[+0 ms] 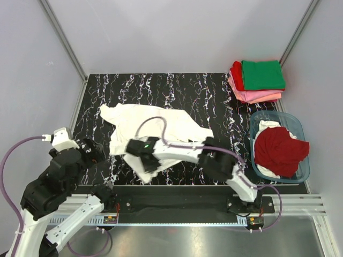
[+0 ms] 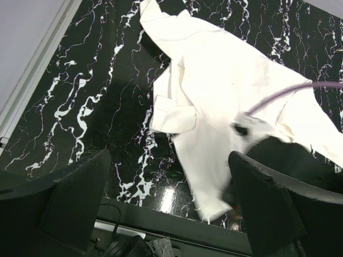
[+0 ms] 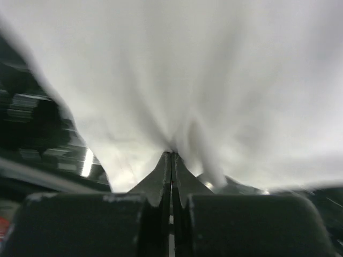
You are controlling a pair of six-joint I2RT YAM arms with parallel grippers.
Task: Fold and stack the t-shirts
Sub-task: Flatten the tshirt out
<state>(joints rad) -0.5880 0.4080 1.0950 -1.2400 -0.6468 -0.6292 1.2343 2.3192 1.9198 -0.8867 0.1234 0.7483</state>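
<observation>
The right gripper (image 3: pixel 171 156) is pinching the white t-shirt (image 1: pixel 123 123), which is lying diagonally from far-left toward the surface's (image 1: pixel 214 91) near edge; the left gripper (image 2: pixel 169 158) is hanging spread.

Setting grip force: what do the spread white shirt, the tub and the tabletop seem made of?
White shirt: soft matte cloth, wrinkling where the right claw pinches it. Tub: translucent blue-grey plastic, probably; dark red shirt shows through its wall. Tabletop: glossy black marble-look surface with white veins, perhaps laminate; it mirrors light.
</observation>
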